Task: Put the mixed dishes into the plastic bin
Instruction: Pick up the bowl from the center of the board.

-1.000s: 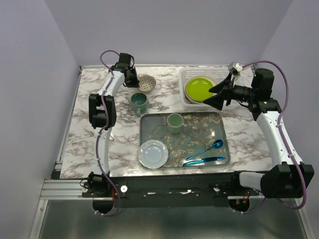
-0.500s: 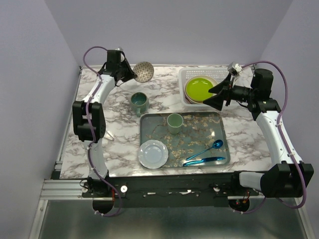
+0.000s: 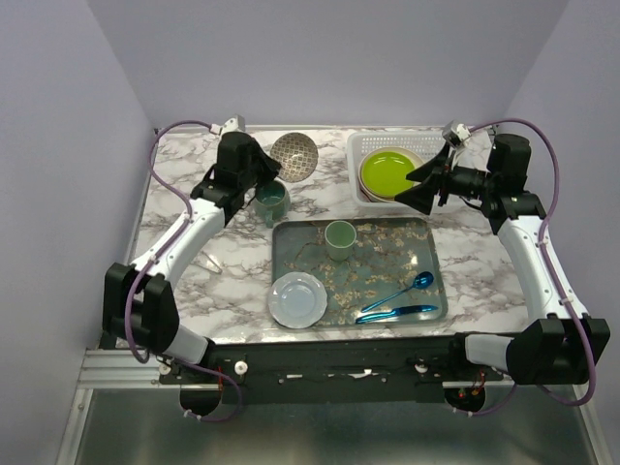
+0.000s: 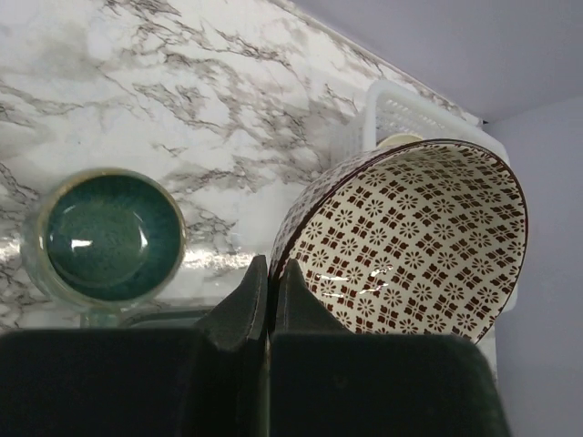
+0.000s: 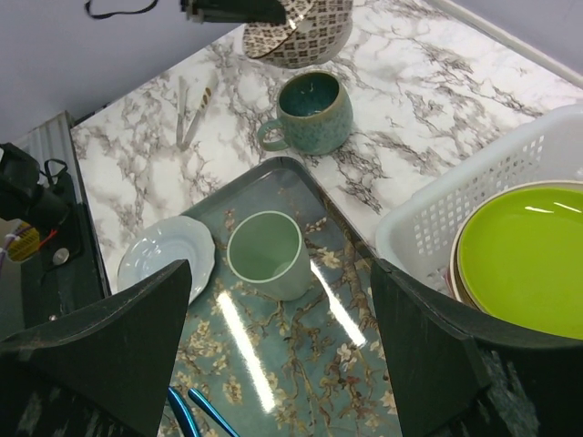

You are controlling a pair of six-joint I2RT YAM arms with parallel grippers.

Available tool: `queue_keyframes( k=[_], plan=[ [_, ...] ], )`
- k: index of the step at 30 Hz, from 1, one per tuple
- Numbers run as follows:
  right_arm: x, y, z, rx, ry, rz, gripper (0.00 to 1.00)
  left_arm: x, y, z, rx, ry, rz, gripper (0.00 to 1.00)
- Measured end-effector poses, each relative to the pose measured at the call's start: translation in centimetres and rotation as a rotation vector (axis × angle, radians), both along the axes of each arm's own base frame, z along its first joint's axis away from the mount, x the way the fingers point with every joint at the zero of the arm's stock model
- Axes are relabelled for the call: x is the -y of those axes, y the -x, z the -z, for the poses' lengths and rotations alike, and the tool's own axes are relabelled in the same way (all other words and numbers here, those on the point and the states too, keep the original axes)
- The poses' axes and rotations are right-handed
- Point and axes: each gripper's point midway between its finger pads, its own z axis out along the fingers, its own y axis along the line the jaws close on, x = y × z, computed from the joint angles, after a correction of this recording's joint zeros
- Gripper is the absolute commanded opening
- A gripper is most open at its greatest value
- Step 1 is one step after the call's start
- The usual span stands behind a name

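My left gripper (image 4: 271, 273) is shut on the rim of the small brown-and-white patterned bowl (image 4: 410, 241). It holds the bowl (image 3: 294, 157) tilted in the air over the back of the table, left of the white plastic bin (image 3: 356, 145). A lime green plate (image 3: 389, 172) lies on top of other plates in the bin. The dark teal mug (image 3: 270, 199) stands on the marble just below the bowl and also shows in the left wrist view (image 4: 105, 238). My right gripper (image 3: 418, 186) hangs open and holds nothing, at the bin's front edge above the tray.
A teal floral tray (image 3: 412, 247) lies at the table's middle, carrying a pale green cup (image 3: 339, 237), a light blue plate (image 3: 297, 298) and blue cutlery (image 3: 399, 298). Some cutlery (image 5: 187, 109) lies on the marble left of the tray.
The left gripper lifted the patterned bowl off the back of the table and carried it a little right toward the bin. The left arm swung forward. The right arm has not moved.
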Motion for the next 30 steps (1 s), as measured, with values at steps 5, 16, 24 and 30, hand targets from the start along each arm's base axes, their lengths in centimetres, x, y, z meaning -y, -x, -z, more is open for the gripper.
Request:
queue_keyframes(
  k=[5, 16, 24, 30],
  plan=[
    [-1.0, 0.2, 0.6, -0.019, 0.024, 0.006, 0.87, 3.0, 4.5, -1.9, 0.057, -0.039, -0.043, 0.0],
    [-4.5, 1.2, 1.1, -0.031, 0.082, 0.003, 0.87, 6.3, 11.0, 0.0, 0.023, -0.187, -0.199, 0.0],
    [-6.3, 1.0, 1.7, -0.05, 0.11, 0.047, 0.87, 9.6, 12.8, 0.0, 0.032, -0.253, -0.23, 0.0],
    [-6.7, -0.1, 2.4, -0.067, 0.123, 0.122, 0.84, 11.2, 13.1, -0.1, 0.041, -0.27, -0.244, 0.0]
  ],
)
